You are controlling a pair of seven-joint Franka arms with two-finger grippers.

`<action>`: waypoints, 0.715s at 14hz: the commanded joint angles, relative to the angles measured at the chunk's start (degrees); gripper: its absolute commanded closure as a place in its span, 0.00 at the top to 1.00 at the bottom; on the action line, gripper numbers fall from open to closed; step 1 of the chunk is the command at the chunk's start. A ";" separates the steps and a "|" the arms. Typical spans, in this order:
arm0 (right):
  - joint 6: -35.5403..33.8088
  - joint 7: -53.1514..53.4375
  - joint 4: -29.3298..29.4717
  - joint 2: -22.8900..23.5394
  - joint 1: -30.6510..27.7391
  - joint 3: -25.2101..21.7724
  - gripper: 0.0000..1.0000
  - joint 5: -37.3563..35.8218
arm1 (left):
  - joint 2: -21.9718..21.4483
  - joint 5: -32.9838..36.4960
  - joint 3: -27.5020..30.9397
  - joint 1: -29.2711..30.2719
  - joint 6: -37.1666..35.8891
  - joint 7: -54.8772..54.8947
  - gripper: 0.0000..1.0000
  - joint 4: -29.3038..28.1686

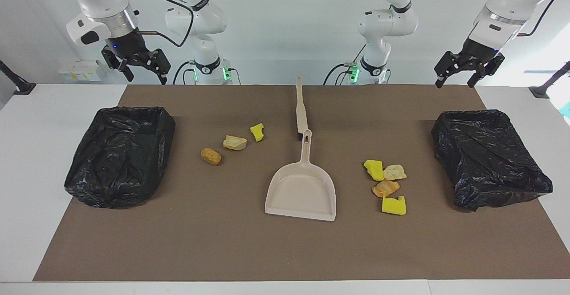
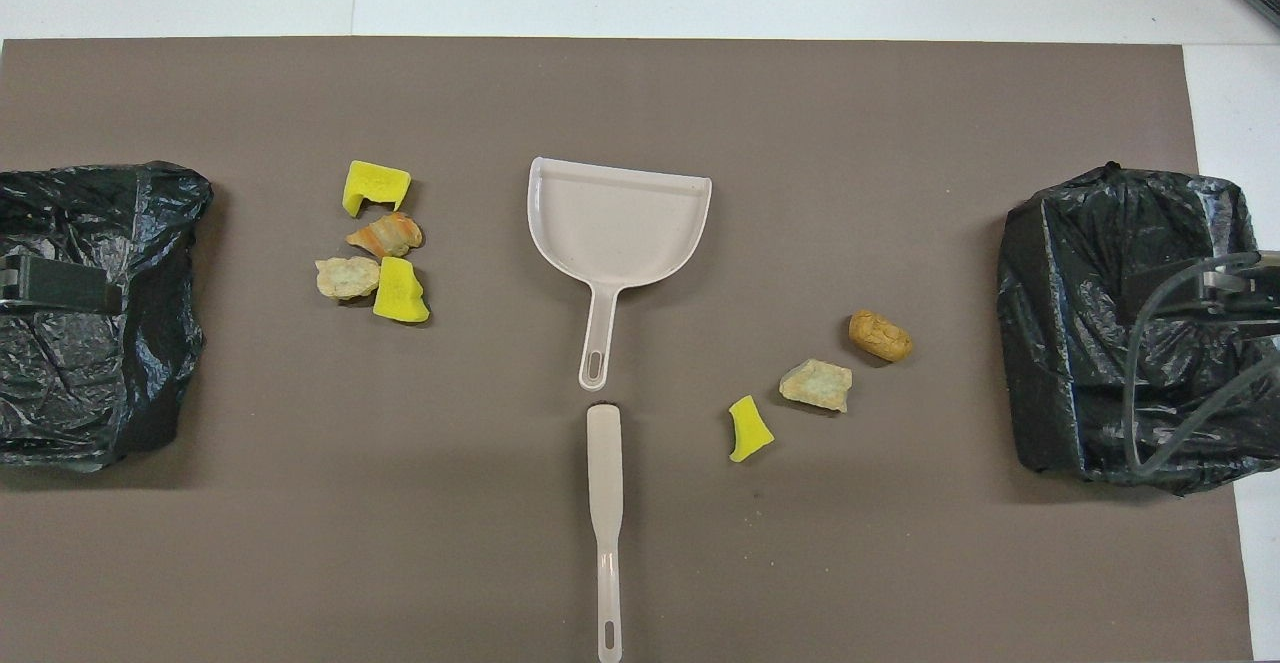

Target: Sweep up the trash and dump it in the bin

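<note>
Spongy yellow chunks, pale bread-like bits and orange-brown nuggets are making up the trash: four scraps [image 1: 385, 182] at three o'clock of the dustpan [image 1: 301, 191] in the facing view, three scraps [image 1: 231, 143] at ten o'clock. We are judging them light, soft and likely to roll, so we are planning to push them with the brush [image 1: 301, 110], gripped mid-handle. Our left gripper [image 1: 457, 78] and right gripper [image 1: 144, 74] are hanging above the table, both with jaws spread.
</note>
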 commanded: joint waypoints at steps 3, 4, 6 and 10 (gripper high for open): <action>1.01 0.43 -1.32 -0.97 -0.38 0.15 1.00 1.47 | -0.37 -0.61 0.17 0.27 -0.41 0.44 1.00 -0.07; 0.92 0.51 -1.32 -1.06 -0.38 0.06 1.00 0.77 | -0.37 -0.61 1.30 -1.12 -0.50 0.44 1.00 -0.24; 0.48 0.43 -1.23 -1.23 -0.47 -0.46 1.00 0.42 | -0.37 -0.61 1.31 -2.63 -0.24 0.53 1.00 -0.07; 0.83 0.34 -1.32 -1.41 -0.64 -0.55 1.00 0.24 | -0.37 -0.61 1.66 -1.75 -0.50 0.35 1.00 -0.07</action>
